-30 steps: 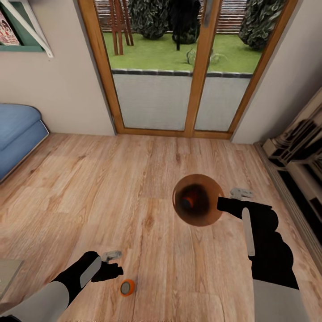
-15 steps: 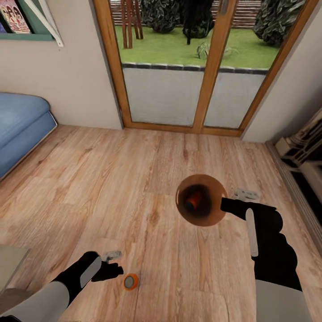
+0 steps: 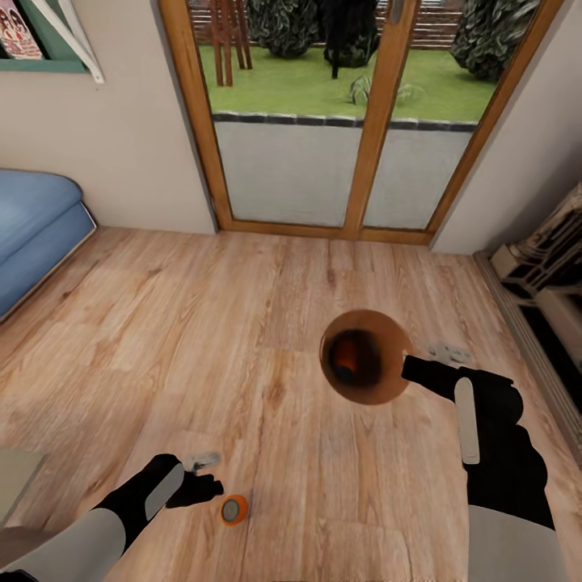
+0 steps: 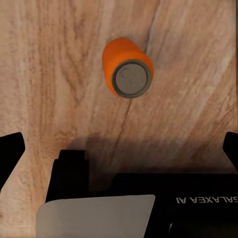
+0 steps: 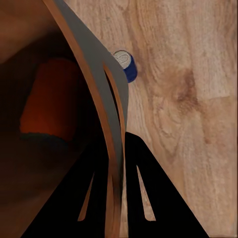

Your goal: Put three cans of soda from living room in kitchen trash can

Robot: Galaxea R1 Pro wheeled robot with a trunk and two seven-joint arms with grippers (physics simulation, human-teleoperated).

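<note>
At the left, the black left gripper (image 3: 212, 485) hangs low over the light wood plank floor (image 3: 242, 339), its fingers spread wide with nothing between them. Just beside it stands a small orange soda can with a grey metal top (image 3: 234, 510), upright on the planks; in the left wrist view the can (image 4: 127, 68) sits ahead of the jaws, not yet between them. To take it cleanly, the gripper should probably move forward until the can is centred between the fingers, then close around its body below the top.

Further right, the right gripper (image 3: 414, 372) pinches the rim of the round copper-brown trash can (image 3: 386, 380), held above the floor. An orange can (image 5: 52, 101) lies inside it. A dark blue can (image 5: 126, 64) rests on the floor near the bin's wall.
</note>
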